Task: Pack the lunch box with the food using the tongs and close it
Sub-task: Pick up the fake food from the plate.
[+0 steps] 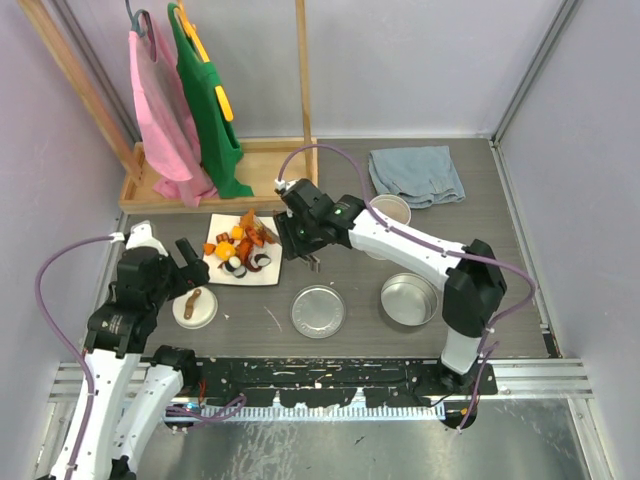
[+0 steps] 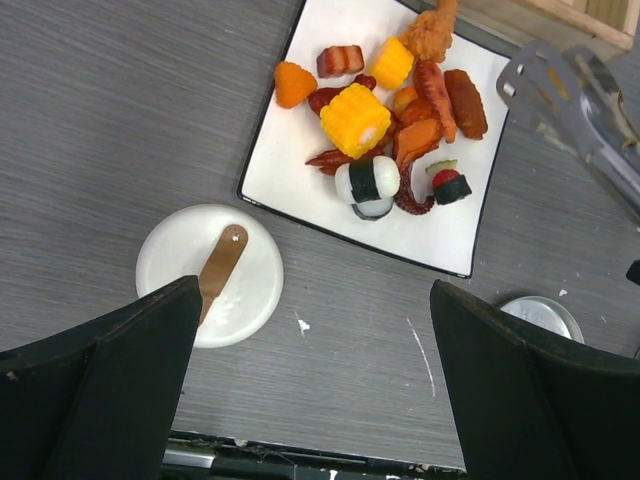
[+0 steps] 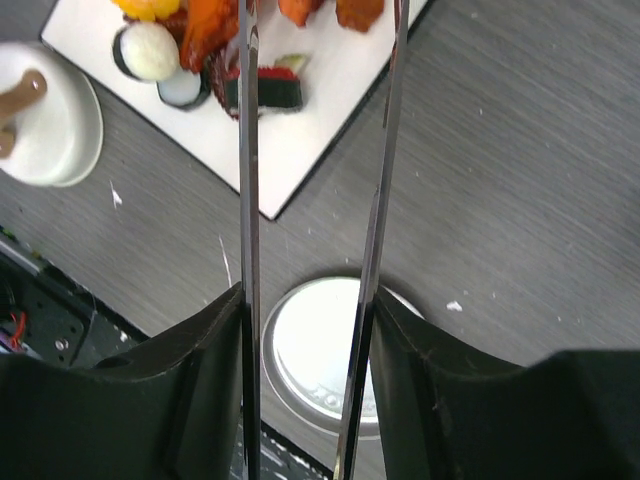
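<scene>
Sharing the table are tongs, plate, wooden rack and blue towel.

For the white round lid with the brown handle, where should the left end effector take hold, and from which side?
Take the brown handle, bringing the open left end effector straight down and closing across its narrow width. The white round lid lies flat on the table, so its low rim probably offers little to pinch; the handle sits on top.
</scene>
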{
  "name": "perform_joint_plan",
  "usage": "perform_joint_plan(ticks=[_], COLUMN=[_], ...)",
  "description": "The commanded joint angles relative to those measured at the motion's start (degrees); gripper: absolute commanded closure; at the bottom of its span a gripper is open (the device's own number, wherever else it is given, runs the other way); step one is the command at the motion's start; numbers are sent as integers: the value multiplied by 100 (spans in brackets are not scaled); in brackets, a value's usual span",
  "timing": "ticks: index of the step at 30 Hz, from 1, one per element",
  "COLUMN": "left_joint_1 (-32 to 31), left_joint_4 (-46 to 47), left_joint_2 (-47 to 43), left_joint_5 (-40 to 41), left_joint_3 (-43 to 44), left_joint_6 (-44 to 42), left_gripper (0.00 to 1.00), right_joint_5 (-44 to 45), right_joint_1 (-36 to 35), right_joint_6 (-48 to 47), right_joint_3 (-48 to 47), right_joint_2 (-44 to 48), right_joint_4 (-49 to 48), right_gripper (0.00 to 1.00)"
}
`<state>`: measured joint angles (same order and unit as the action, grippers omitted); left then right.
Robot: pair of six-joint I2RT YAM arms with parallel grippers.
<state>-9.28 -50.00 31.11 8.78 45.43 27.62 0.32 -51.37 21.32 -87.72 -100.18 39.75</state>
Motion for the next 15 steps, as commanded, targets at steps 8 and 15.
perform_joint_plan(ticks=[8, 15], left_joint_1=[-13, -13], left_joint_4=[298, 298], left_joint_2=[496, 503], left_joint_5=[157, 72], left_joint_3=[15, 10], left_joint_6=[244, 210], left_gripper=[2, 2], right_joint_5=[-158, -182], right_joint_1=[-2, -1], right_joint_6=[532, 613], right_joint_3=[-1098, -1318], right_joint_2=[-974, -1333], right_joint_4=[-749, -819], right_gripper=[46, 46])
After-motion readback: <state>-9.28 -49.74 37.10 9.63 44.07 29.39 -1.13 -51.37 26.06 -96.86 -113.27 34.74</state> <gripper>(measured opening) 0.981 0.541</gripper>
